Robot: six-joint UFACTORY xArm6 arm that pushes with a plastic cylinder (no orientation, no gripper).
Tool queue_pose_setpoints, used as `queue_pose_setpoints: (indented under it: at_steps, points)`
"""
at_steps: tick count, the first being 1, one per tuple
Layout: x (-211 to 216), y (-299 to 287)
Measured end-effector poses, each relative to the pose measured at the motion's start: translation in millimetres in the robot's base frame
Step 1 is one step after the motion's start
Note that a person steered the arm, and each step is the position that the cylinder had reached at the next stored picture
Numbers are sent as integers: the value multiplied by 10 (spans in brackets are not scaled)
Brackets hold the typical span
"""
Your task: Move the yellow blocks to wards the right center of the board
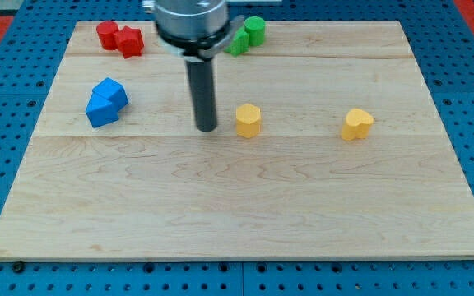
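A yellow hexagonal block (248, 120) sits near the board's middle. A second yellow block (356, 124), heart-like in shape, sits toward the view's right, at about the same height. My tip (207, 128) rests on the board just left of the hexagonal yellow block, a small gap apart from it. The dark rod rises from the tip to the arm at the view's top.
Two blue blocks (105, 102) touch each other at the view's left. Two red blocks (120, 38) sit at the top left. Two green blocks (248, 34) sit at the top centre, partly behind the arm. The wooden board (237, 205) lies on a blue pegboard.
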State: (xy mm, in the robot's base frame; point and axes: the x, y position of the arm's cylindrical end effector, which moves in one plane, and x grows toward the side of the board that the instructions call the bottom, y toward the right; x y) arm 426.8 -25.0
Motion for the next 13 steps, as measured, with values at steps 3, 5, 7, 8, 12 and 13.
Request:
queue_pose_setpoints:
  at_steps: [3, 5, 7, 8, 12, 13]
  points:
    - [-71, 597]
    - [-334, 989]
    - [58, 1594]
    - [244, 844]
    - [572, 1670]
    - [453, 1681]
